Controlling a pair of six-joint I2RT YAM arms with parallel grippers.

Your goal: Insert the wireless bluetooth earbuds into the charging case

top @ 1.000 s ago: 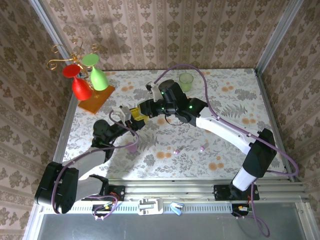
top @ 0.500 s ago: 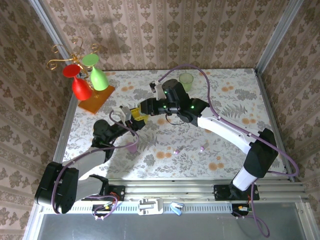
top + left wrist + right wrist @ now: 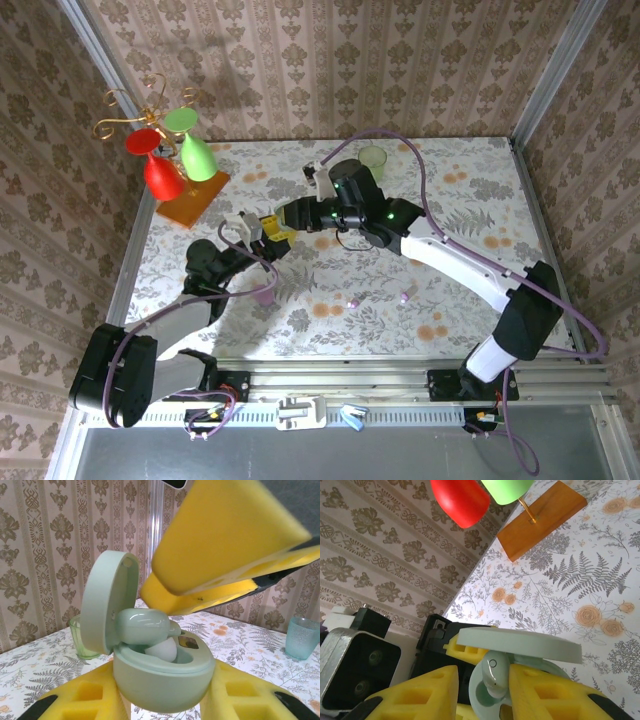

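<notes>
**Over the floral surface (image 3: 470,200): seating underway**

Left end effector (image 3: 162,702) clamps the open mint charging case (image 3: 162,680). The right end effector (image 3: 484,680), jaws slightly parted, straddles a mint bud (image 3: 142,625) lying inside. Two pinkish-purple earbuds (image 3: 352,301) (image 3: 404,296) lie loose nearer the bases. Next likely calls for a clean retreat, then a fine pinch.

At my table (image 3: 480,190) I count two pinkish-purple earbuds (image 3: 352,302), one pale green earbud (image 3: 144,626), one open green case (image 3: 162,682), one red goblet (image 3: 160,178) and one green goblet (image 3: 198,157) on one orange stand (image 3: 190,203), plus one green tumbler (image 3: 82,642) and one blue tumbler (image 3: 301,637)
</notes>
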